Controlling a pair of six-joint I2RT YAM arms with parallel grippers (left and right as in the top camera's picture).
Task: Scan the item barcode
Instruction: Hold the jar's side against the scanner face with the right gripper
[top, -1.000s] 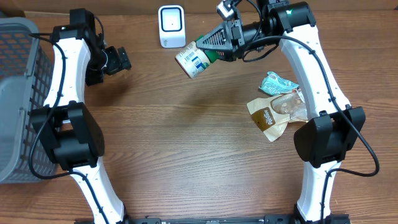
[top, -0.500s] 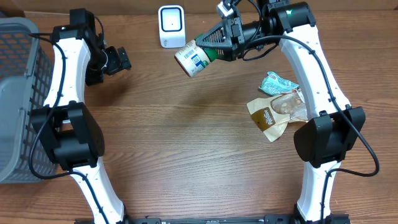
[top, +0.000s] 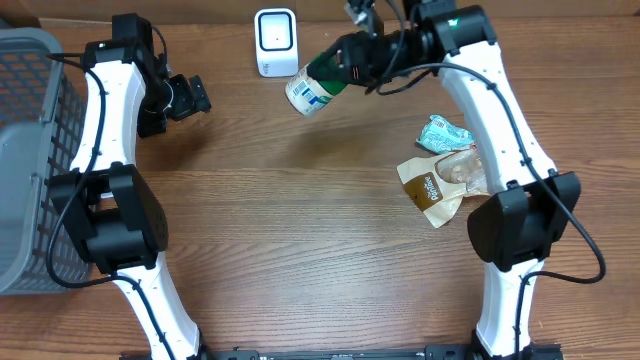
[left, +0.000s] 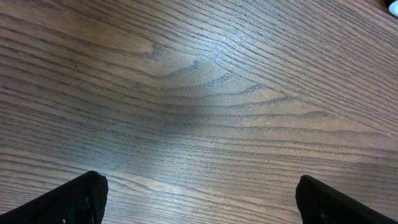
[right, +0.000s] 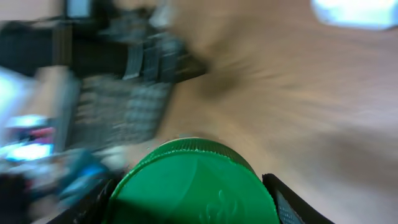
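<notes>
Over the worktop (top: 300, 220) the right arm has swung the green-lidded canister (top: 309, 88) down and closer to the scanner (top: 275, 42), so a read looks near. The right fingers (top: 347, 58) stay clamped on its lid end, while the left fingers (left: 81, 199) stand wide apart, holding nothing. The right wrist view is smeared, and I cannot tell whether the barcode faces the scanner.

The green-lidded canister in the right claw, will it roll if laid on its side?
Probably; the canister looks round-sided, so it would likely roll. It seems rigid, showing no dents in the right claw. Gripped only near its green lid, it might pivot or slip.
</notes>
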